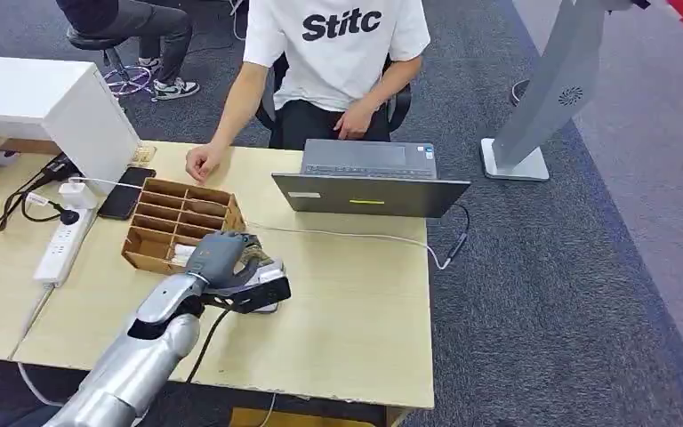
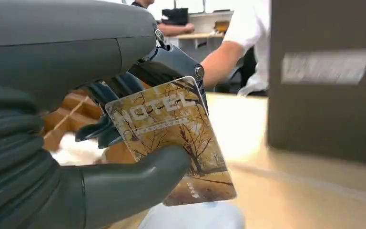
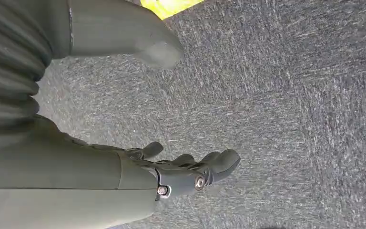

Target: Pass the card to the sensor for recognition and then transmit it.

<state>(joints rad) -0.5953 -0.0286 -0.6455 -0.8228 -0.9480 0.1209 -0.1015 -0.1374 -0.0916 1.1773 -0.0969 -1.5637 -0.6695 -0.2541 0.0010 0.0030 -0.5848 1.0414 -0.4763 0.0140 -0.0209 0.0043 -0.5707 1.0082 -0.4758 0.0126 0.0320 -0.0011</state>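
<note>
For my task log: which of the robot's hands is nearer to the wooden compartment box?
Left. The left hand holds the card over the table, right beside the wooden compartment box. The right hand hangs open above carpet floor.

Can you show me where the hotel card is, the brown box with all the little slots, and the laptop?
hotel card (image 2: 171, 138), left wrist view, on its printed face, pinched by the left hand (image 2: 76, 157).
brown slotted box (image 1: 178, 218), head view, on its middle dividers.
laptop (image 1: 372, 195), head view, on the back of its lid.
</note>
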